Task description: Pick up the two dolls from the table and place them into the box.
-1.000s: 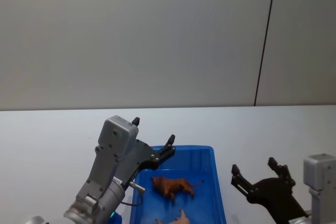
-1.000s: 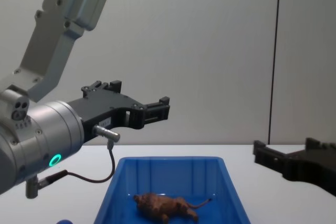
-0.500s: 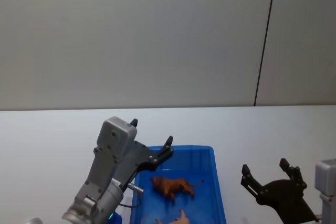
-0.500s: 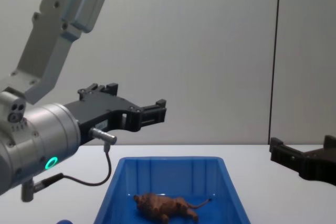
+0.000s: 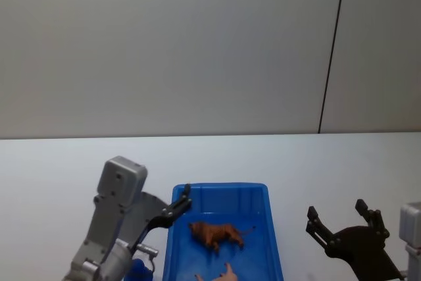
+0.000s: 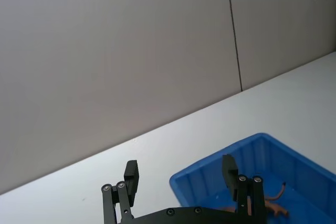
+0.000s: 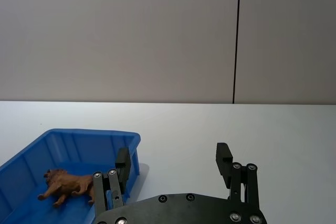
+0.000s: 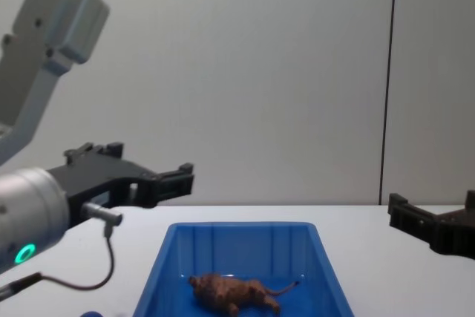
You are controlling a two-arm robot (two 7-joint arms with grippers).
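Blue box (image 5: 223,197) on the bench (image 5: 66,162) holds the brown lion (image 5: 217,233) and, at its near end, the pink pig (image 5: 222,273), so left jaws and right jaws hang released beside it

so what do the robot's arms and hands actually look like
The left arm and right arm have boxy light grey housings. The left wrist is rounded silver with a green ring light and a thin dark cable. The left hand and right hand are black two-finger linkages with silver screws.
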